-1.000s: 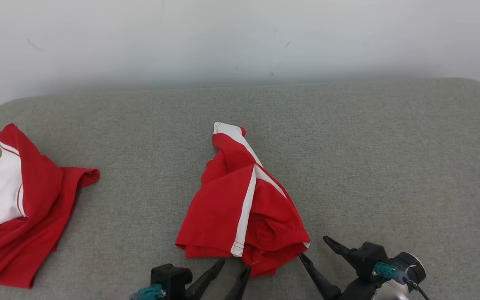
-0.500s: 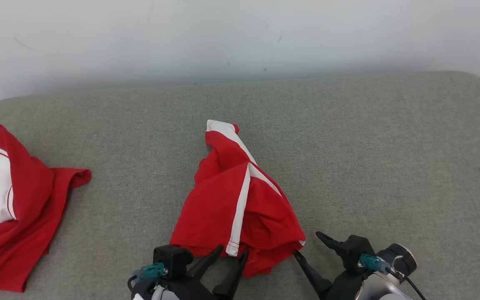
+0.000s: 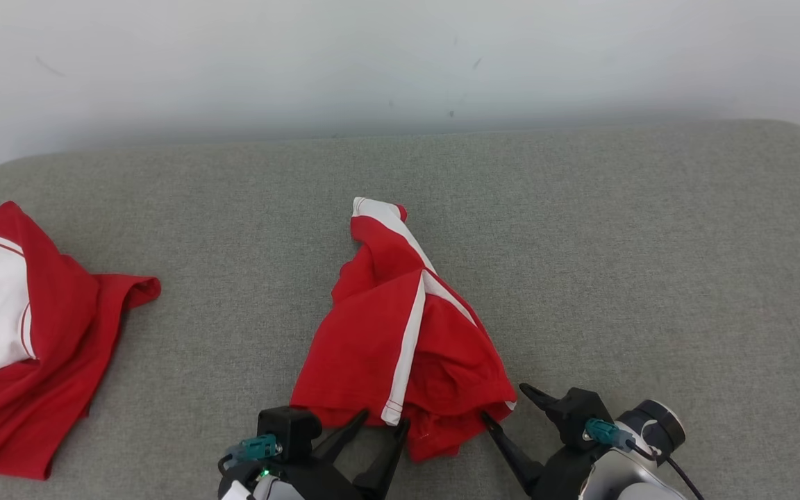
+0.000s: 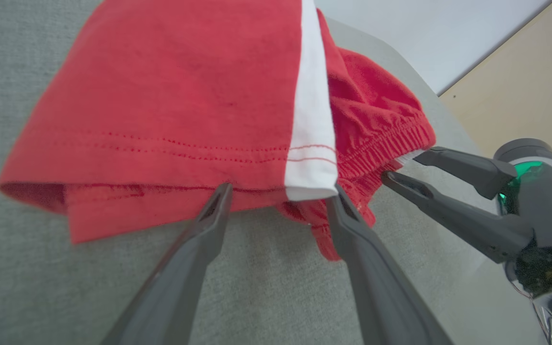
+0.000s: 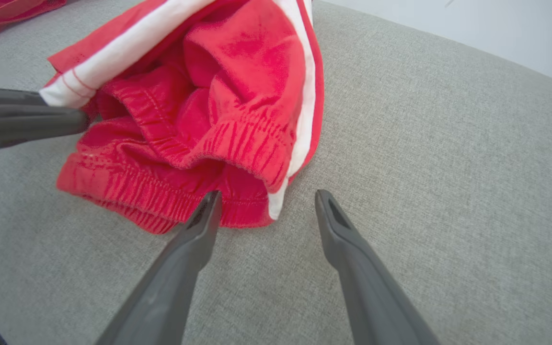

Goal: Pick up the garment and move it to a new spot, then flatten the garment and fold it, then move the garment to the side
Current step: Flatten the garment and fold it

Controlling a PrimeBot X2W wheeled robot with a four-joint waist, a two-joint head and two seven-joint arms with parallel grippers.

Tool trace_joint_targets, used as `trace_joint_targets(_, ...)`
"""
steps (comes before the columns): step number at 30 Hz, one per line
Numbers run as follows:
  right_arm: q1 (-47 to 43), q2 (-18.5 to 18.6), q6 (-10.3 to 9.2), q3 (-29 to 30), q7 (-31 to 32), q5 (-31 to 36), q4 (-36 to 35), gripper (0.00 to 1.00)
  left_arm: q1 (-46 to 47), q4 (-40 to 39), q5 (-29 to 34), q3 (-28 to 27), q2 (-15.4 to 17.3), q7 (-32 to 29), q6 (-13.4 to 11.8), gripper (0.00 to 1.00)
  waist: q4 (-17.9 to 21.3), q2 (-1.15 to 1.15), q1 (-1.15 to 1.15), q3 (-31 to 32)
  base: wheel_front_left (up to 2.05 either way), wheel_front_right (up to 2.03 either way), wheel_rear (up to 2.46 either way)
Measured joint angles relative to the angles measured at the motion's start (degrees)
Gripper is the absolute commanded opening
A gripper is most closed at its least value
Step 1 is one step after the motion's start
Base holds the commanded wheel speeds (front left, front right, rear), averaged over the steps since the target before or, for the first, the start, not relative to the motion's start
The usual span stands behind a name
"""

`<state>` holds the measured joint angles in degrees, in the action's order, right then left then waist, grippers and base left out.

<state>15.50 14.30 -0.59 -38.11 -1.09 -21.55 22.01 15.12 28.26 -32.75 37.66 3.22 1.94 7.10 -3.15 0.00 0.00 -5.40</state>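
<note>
Illumination is bright, even and diffuse. A soft shadow band runs along the wall (image 3: 400, 69) above the far edge of the grey cushion (image 3: 650, 278); faint shadows sit under the garment (image 3: 365, 347) at its near hem. The head view is sharp. Both wrist views curve at the edges and soften close to the lens.

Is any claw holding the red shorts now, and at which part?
Nothing is held. The left claw and the right claw stand open, tips at the near edge of the red shorts.
</note>
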Motion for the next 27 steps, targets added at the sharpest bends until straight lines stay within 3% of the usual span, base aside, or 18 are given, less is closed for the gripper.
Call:
trace_joint_targets(5, 1.54, -0.71, 0.0, -0.34, -0.18, 0.58, 1.41, 1.0, 1.66, 1.72, 0.03, 0.63, -0.05, 1.0, 0.01, 1.0, -0.18, 0.0, 0.0, -0.11, 0.0, 0.0, 0.0)
trace_joint_targets(6, 1.7, -0.97, -0.01, -0.35, -0.41, 0.58, 1.74, 1.0, 1.82, 2.08, 0.02, 0.67, -0.05, 1.2, 0.01, 0.84, -0.19, 0.0, 0.0, -0.13, 0.0, 0.0, 0.0)
trace_joint_targets(7, 1.76, -1.25, -0.09, -0.4, -0.43, 0.58, 2.03, 1.0, 1.89, 2.43, 0.01, 0.78, -0.07, 1.22, 0.01, 0.62, -0.18, 0.0, 0.0, -0.15, 0.0, 0.0, 0.0)
trace_joint_targets(8, 1.77, -1.57, -0.19, -0.53, -0.55, 0.67, 2.16, 0.09, 1.9, 2.76, 0.01, 0.87, -0.08, 1.72, 0.01, 0.18, -0.17, 0.0, 0.0, -0.19, 0.0, 0.0, 0.0)
trace_joint_targets(9, 1.78, -1.91, -0.35, -0.54, -0.96, 0.91, 2.23, 0.0, 1.92, 3.01, 0.0, 0.87, -0.1, 2.09, 0.01, 0.0, -0.15, 0.0, 0.0, -0.22, 0.0, 0.0, 0.0)
trace_joint_targets(17, 4.72, -1.71, -1.02, 0.83, -4.55, 1.86, 3.15, 0.0, 4.44, 4.31, 0.3, -0.74, -0.1, 5.91, -0.02, 0.0, -0.16, 0.0, 0.0, 0.14, 0.0, 0.0, 0.0)
trace_joint_targets(22, 7.2, 1.04, -1.41, 3.27, -6.51, 2.0, 3.21, 0.0, 6.98, 2.34, 0.36, -5.01, 3.38, 9.28, -0.62, 0.0, -0.26, 0.0, 0.0, 1.32, 0.0, 0.0, 0.0)
trace_joint_targets(27, 10.79, 3.97, 1.22, 4.56, -6.32, 1.87, 3.21, 0.0, 8.85, 0.05, 0.46, -6.23, 7.64, 9.17, -0.46, 0.0, -0.38, 0.0, -0.01, 2.03, 0.0, 0.0, 0.0)
